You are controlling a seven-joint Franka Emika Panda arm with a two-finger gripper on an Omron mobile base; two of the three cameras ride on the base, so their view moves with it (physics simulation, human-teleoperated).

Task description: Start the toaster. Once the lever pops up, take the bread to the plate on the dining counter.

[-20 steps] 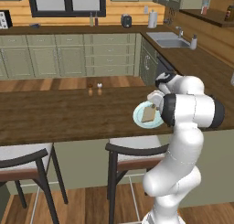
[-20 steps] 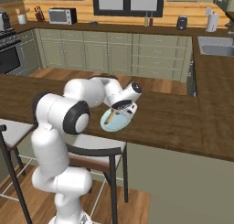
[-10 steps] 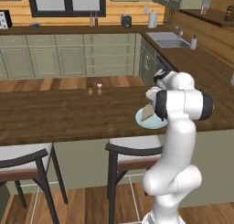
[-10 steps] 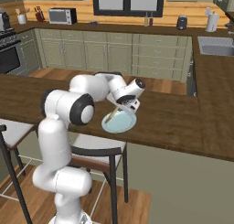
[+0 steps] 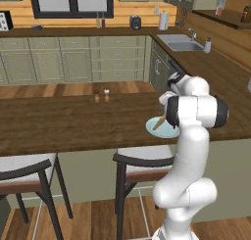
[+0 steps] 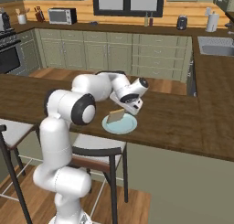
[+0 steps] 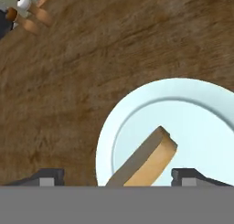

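The bread [image 7: 146,161] leans tilted on the pale blue-green plate [image 7: 201,113], one edge raised. My gripper [image 7: 119,178] hovers just above it, open, and its two fingertips [image 7: 48,177] stand wide on either side of the slice without touching it. From the right base view, the gripper [image 6: 124,109] points down at the bread [image 6: 116,115] on the plate [image 6: 129,126], which rests near the front edge of the dining counter [image 6: 173,122]. The left base view has the bread [image 5: 158,122] and plate [image 5: 164,132] partly behind my arm. The toaster and its lever are out of the hand view.
Two small shakers [image 5: 101,95] stand on the dining counter [image 5: 59,126] farther back and to the left. Stools [image 5: 142,158] [image 5: 24,168] sit under its front edge. Behind are olive cabinets, a sink [image 5: 180,42] and a microwave [image 6: 61,16].
The gripper has opened and let go of the bread, which now leans on the plate. The hand has barely moved in the last half second.
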